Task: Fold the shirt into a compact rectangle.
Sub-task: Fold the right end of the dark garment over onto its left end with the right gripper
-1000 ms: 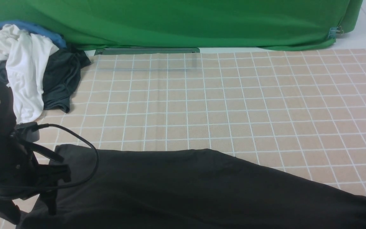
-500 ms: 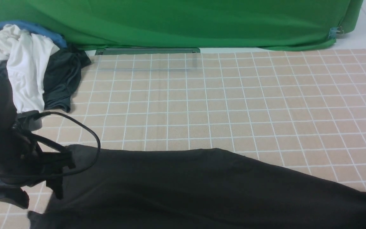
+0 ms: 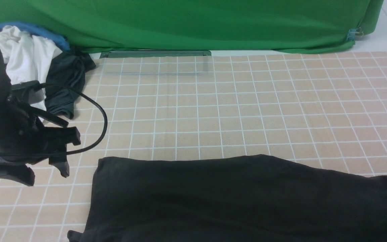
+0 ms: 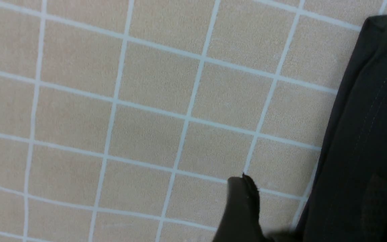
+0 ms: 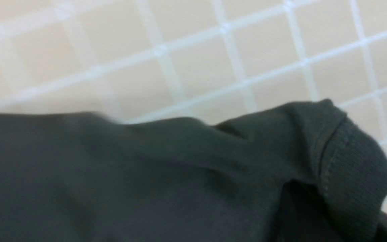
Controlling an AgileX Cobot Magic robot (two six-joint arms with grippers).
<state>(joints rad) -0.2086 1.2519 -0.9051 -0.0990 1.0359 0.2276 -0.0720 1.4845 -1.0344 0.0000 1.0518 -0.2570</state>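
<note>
My left claw [image 3: 47,174] hangs spread and bare over the desk [image 3: 22,208], just off the near-left end of the black shirt [image 3: 193,195], which lies in loose folds across the near side and runs out of sight. I'd lower it level with that edge before nipping the cloth (both layers, not just the top one). At the far right my right claw pinches a bunched edge of the shirt. I judge the step is to straighten the cloth, so I should draw outward slowly and low, lest the folds drag askew.
</note>
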